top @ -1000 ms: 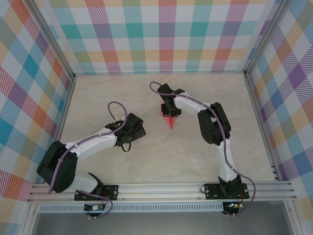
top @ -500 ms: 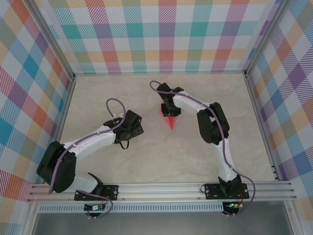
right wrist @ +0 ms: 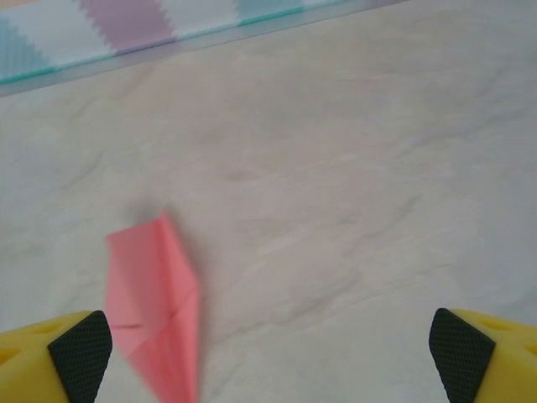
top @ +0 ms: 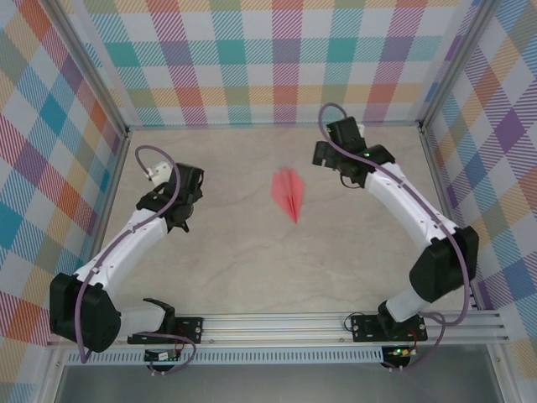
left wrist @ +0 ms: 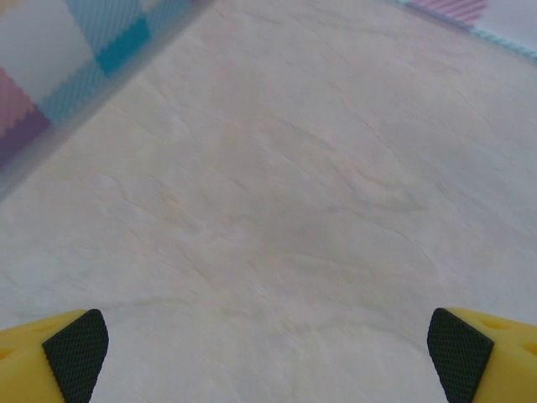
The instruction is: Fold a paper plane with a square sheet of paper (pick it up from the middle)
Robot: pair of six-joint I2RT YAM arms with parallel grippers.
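Note:
The square sheet of paper is folded into the paper plane [top: 287, 193], a narrow salmon-pink dart lying flat mid-table with its nose toward the near edge. In the right wrist view the paper plane [right wrist: 155, 311] lies low at the left, beside the left fingertip and not between the fingers. My right gripper [top: 329, 156] [right wrist: 270, 357] is open and empty, back and to the right of the plane. Well left of the plane, my left gripper [top: 179, 200] [left wrist: 268, 357] hangs open over bare table with nothing in it.
Plaid walls [top: 277, 67] close the table at the back and both sides, with metal rails along their feet. The marbled tabletop [top: 277, 269] stretches between the arms. An aluminium rail [top: 277, 323] with both arm bases runs along the near edge.
My right gripper opened, let go of the plane and drew back to the far right. The left arm swung away to the left. The plane now lies free on the table.

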